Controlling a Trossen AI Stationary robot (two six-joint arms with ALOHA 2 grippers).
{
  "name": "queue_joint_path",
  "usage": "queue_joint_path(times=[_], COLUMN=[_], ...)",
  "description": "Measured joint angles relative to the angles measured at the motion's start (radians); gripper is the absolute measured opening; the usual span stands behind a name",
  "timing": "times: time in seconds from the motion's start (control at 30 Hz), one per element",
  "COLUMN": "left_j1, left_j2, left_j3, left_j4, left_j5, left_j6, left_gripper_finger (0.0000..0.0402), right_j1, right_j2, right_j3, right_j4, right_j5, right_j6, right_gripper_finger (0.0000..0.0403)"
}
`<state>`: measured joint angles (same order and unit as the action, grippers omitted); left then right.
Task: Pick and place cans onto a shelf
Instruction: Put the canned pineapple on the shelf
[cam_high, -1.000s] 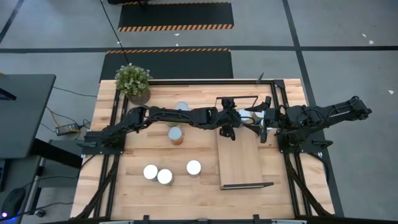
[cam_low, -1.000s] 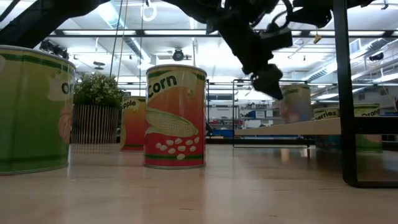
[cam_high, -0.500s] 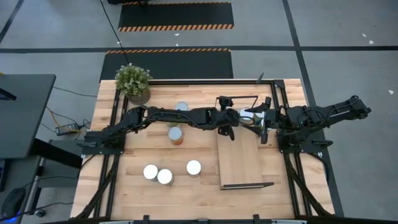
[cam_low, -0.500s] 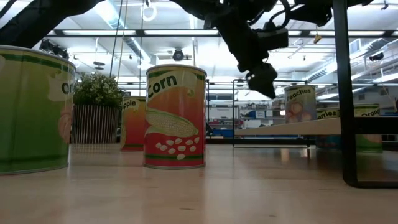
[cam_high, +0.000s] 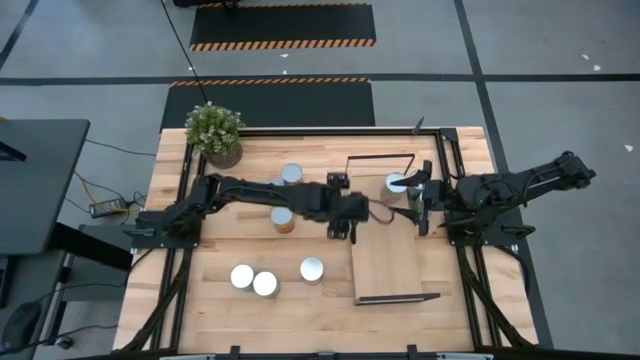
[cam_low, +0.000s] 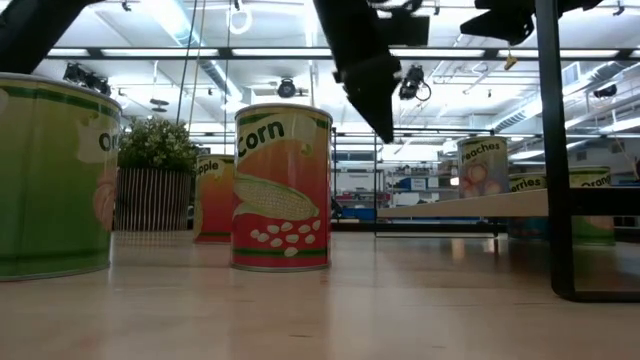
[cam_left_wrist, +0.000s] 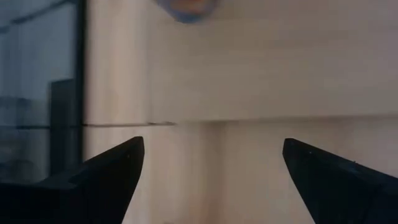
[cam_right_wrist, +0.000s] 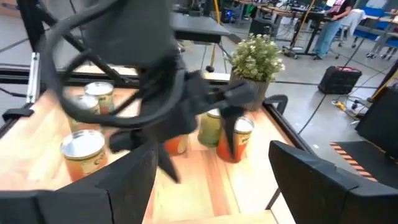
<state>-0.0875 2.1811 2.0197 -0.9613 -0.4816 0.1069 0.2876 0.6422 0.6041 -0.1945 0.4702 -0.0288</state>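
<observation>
Since the previous frames, the left gripper (cam_high: 342, 222) has pulled back from the far end of the shelf (cam_high: 385, 265) toward the table's middle, leaving a can (cam_high: 397, 185) standing on the board. Note that this gripper's fingers (cam_left_wrist: 112, 171) are spread apart and hold nothing; in the left wrist view you see only wood between them.

The right gripper (cam_high: 423, 203) waits at the shelf's right edge, just beside the placed can, with its fingers (cam_right_wrist: 134, 171) parted and empty.

In the low view, the peaches can (cam_low: 482, 166) stands upright on the shelf (cam_low: 460, 208). The corn can (cam_low: 283, 187) stands on the table (cam_high: 200, 300). Three cans (cam_high: 265, 283) cluster near the table's front edge. A potted plant (cam_high: 214, 131) occupies the far left corner.
</observation>
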Motion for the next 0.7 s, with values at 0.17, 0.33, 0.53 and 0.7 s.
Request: queue_joint_path(times=[0.17, 0.33, 0.53, 0.7], left_j1=[-0.063, -0.105, -0.152, -0.184], left_j2=[-0.003, -0.020, -0.038, -0.053], left_j3=[0.000, 0.000, 0.000, -0.003], left_j4=[-0.134, -0.272, -0.310, -0.385], left_j5=[0.011, 0.010, -0.015, -0.023], left_j6=[-0.063, -0.134, -0.200, -0.241], left_gripper_finger=[0.0389, 0.0389, 0.0389, 0.0389], right_j1=[0.021, 0.030, 0.032, 0.032], right_j2=[0.031, 0.059, 0.073, 0.084], right_j3=[0.000, 0.000, -0.001, -0.001], right_j4=[0.019, 0.048, 0.058, 0.061], right_j5=[0.000, 0.000, 0.003, 0.003], right_j6=[-0.001, -0.012, -0.027, -0.027], right_gripper_finger=[0.0314, 0.0313, 0.0313, 0.0313])
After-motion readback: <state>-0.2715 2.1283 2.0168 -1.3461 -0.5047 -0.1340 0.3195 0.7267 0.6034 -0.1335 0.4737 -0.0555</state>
